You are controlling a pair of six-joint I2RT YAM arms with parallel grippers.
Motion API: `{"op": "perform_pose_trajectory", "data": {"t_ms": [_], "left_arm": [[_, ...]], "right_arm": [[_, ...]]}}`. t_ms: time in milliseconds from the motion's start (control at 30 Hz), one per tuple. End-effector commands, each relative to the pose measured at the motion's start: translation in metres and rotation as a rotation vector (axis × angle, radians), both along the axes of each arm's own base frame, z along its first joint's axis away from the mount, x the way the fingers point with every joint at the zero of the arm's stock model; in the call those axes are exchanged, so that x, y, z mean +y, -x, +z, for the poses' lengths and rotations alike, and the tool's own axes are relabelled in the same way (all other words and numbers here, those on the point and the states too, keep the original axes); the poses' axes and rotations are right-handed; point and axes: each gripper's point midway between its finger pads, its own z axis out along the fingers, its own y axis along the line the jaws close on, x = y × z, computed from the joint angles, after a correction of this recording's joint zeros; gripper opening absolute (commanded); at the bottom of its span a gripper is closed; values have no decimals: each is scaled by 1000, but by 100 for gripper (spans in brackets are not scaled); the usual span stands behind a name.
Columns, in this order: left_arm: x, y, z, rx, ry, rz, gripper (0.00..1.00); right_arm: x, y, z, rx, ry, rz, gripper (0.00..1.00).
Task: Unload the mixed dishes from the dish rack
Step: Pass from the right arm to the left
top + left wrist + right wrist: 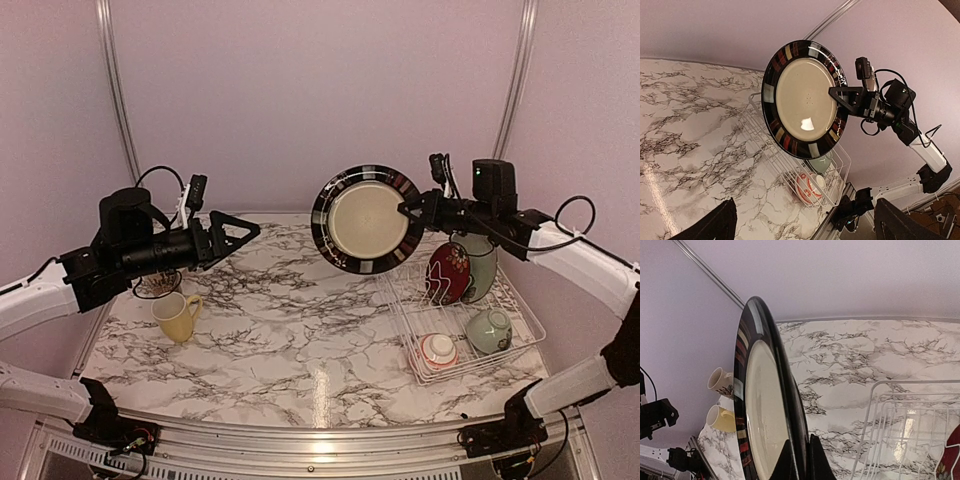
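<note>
The right gripper [406,210] is clamping the black-rimmed cream plate [362,220] by its rim, upright in mid-air near the dish rack's [404,325] back-left corner. It's showing a glossy cream centre inside a dark band with red and pale blocks. The left gripper [243,232] is gaping wide over the counter's [300,340] left side.

Lit softly and evenly from overhead, fairly bright, with a lilac cast. Glaring in one white streak on the glossy marble-patterned tabletop [318,385] and a spot on the black-rimmed cream plate [805,100]. Barely shadowed. Sharp overall, stretched toward wrist-view edges.
</note>
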Motion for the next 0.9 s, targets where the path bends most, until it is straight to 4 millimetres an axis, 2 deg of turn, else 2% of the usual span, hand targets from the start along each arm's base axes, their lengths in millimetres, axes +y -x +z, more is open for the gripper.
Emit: {"op": "perform_pose_trajectory", "data": {"t_ms": [0, 167, 433, 567, 700, 867], "left_arm": [[6, -10, 1, 6, -19, 71, 98], [3, -10, -8, 43, 22, 66, 96], [-18, -23, -13, 92, 48, 43, 92], [-32, -27, -9, 105, 102, 8, 85], [-42, -30, -5, 115, 154, -21, 73], [-45, -36, -10, 123, 146, -5, 61]], "right_arm": [[46, 13, 73, -203, -235, 160, 0], [78, 19, 61, -145, -324, 269, 0], [102, 24, 55, -56, -441, 368, 0], [109, 26, 52, -37, -454, 390, 0], [116, 27, 46, -19, -465, 407, 0], [124, 30, 39, 4, -484, 440, 0]]}}
